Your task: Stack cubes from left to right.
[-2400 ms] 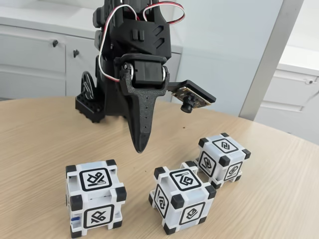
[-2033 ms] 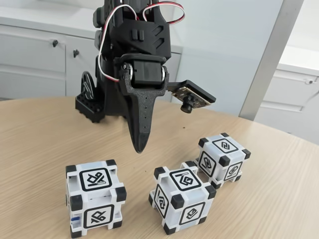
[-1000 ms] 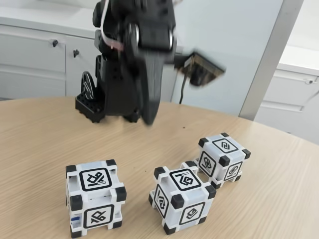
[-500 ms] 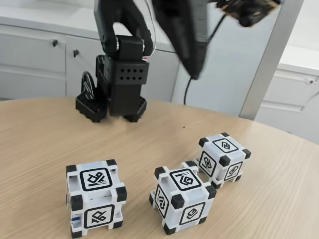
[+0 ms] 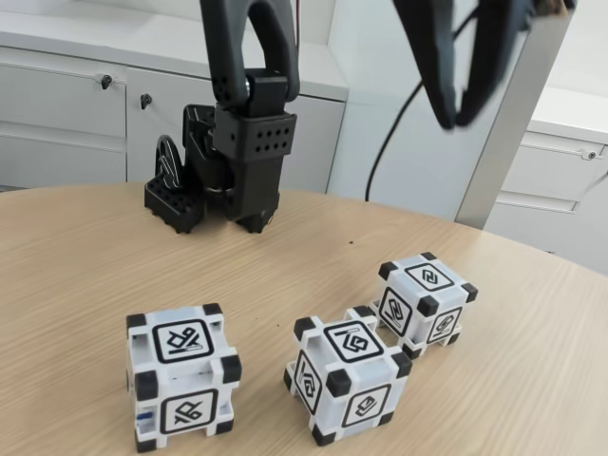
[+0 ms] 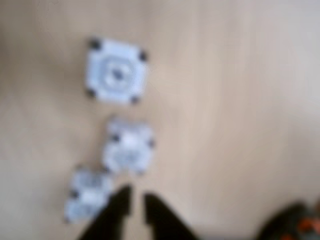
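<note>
Soft, even daylight gives the fixed view crisp detail and faint shadows under the cubes (image 5: 183, 375). The wrist view is heavily blurred throughout.

An office or lab room: a round wood-grain laminate table (image 5: 85, 256) fills the lower frame, with white cabinets (image 5: 66, 114) on black knobs (image 5: 105, 83) across the upper left and a grey metal column (image 5: 513, 123) at upper right.

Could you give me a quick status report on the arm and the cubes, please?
Gripper high above the table, jaws shut, empty. Three cubes unstacked on the wood. Nothing in the way.
</note>
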{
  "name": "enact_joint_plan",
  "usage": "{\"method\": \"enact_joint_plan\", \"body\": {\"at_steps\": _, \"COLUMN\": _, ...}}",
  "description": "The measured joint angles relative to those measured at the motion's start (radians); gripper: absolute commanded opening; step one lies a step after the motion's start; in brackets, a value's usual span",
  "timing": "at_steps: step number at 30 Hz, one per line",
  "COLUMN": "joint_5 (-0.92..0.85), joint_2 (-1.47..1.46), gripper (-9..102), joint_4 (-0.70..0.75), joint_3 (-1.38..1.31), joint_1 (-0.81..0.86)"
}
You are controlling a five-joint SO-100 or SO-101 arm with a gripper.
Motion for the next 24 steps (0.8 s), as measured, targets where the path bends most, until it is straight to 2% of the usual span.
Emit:
{"method": "enact_joint_plan", "body": {"at_steps": 7, "joint_5": 0.031, "joint_2": -0.175, "gripper": 10, "joint_4": 0.002, "joint_3": -0.002, "joint_1": -0.043}}
{"method": "enact_joint_plan", "body": {"at_steps": 10, "joint_5": 0.031, "joint_2": -0.198, "gripper": 21, "joint_4": 0.002, "joint_3": -0.002, "joint_1": -0.046}}
{"method": "enact_joint_plan", "body": {"at_steps": 14, "joint_5": 0.031, "joint_2": -0.204, "gripper": 27, "joint_4": 0.002, "joint_3": -0.003, "joint_1": -0.041}}
{"method": "enact_joint_plan", "body": {"at_steps": 24, "joint_5": 0.075, "joint_2": -0.206, "gripper": 29, "joint_4": 0.002, "joint_3": -0.003, "joint_1": -0.048}}
